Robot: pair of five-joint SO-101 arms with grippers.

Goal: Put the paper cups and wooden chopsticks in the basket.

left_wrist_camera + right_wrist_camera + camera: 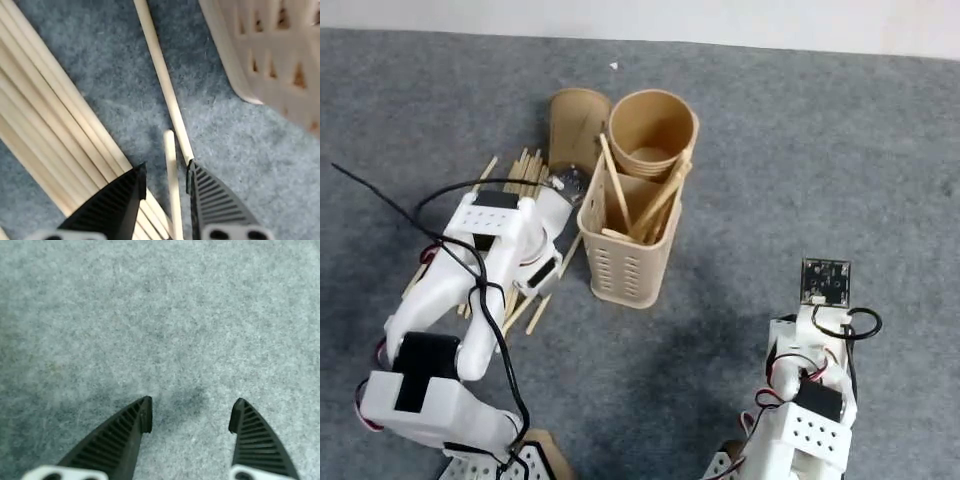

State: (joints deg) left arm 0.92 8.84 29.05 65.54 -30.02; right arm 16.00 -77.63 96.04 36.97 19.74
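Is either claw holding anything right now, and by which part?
Nothing is held. The left gripper is open, jaws either side of a chopstick lying on the carpet. The right gripper is open above the carpet.

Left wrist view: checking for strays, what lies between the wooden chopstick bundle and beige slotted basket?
Two loose pale wooden chopsticks on grey carpet, shown in the left wrist view.

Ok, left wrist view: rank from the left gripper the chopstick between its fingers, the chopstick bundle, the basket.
1. Chopstick, inside the left gripper.
2. Chopstick bundle, beside one finger.
3. Basket, farthest, ahead past the other finger.
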